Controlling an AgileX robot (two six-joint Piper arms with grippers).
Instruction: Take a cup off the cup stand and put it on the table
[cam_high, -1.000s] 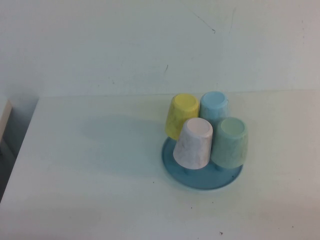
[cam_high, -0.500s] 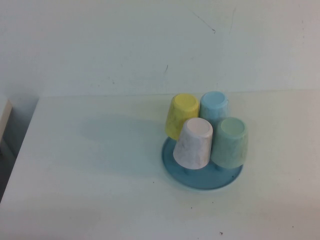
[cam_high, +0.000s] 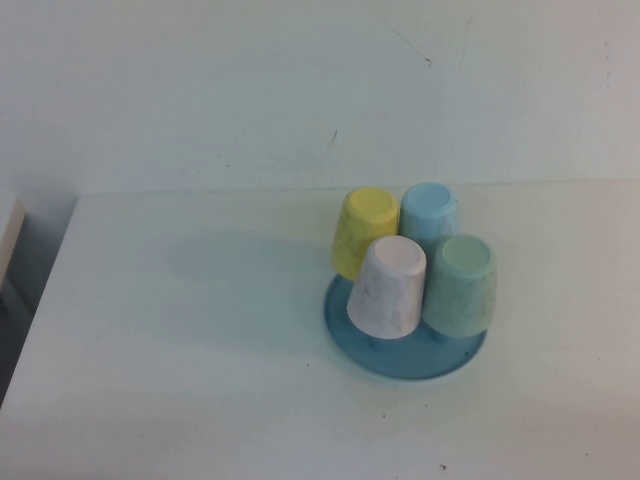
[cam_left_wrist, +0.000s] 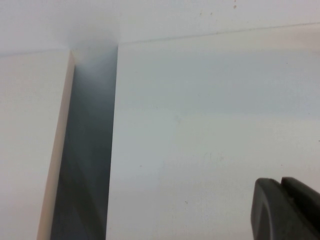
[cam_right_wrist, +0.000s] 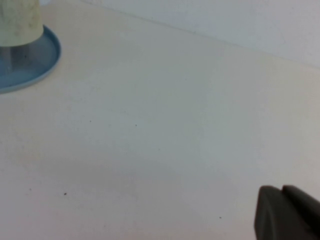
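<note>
High view shows the cup (cam_high: 388, 287), pale pinkish-white and speckled, upside down on the cup stand (cam_high: 404, 357) at the near-left of the cluster. Touching its right side is a mint green cup (cam_high: 461, 285); behind it sit a yellow cup (cam_high: 363, 231) and a light blue cup (cam_high: 428, 211), all inverted over the blue dish. The stand rests on the white counter (cam_high: 190, 350), right of centre. Neither arm appears in this view. The left claw (cam_left_wrist: 287, 210) shows only as a dark tip over bare counter beside a gap at the edge; the right claw (cam_right_wrist: 286, 212) likewise, well apart from the stand. Both are pressed together, holding nothing.
</note>
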